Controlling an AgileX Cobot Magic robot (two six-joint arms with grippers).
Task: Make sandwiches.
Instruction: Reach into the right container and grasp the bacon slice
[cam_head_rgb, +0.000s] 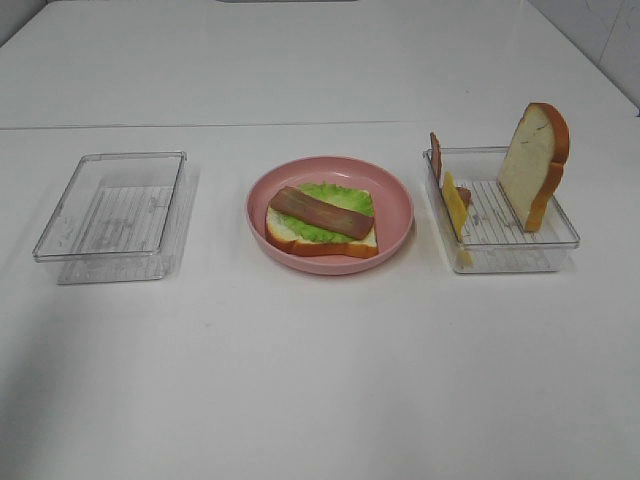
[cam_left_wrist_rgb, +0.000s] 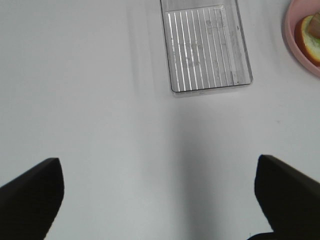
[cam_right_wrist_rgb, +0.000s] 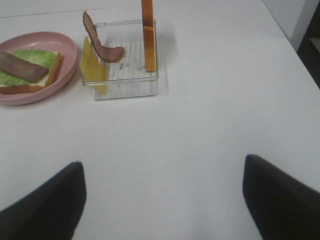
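The partly built sandwich (cam_head_rgb: 322, 220) lies on the round pink plate (cam_head_rgb: 395, 190): a bread slice, a green lettuce leaf (cam_head_rgb: 340, 194) and one bacon strip (cam_head_rgb: 320, 211) on top. In the right clear tray (cam_head_rgb: 560, 240) a second bread slice (cam_head_rgb: 533, 165) stands upright, and a yellow cheese slice (cam_head_rgb: 455, 205) and another bacon strip (cam_head_rgb: 436, 155) lean on its left wall. My left gripper (cam_left_wrist_rgb: 157, 165) is open over bare table, short of the empty tray (cam_left_wrist_rgb: 205, 47). The right gripper (cam_right_wrist_rgb: 162, 165) is open too, well short of the food tray (cam_right_wrist_rgb: 125, 70). Neither arm shows in the high view.
An empty clear tray (cam_head_rgb: 60, 235) sits left of the plate. The pink plate's rim (cam_left_wrist_rgb: 295, 37) shows at the edge of the left wrist view, and the plate (cam_right_wrist_rgb: 70, 60) lies beside the food tray in the right wrist view. The white table extends all around.
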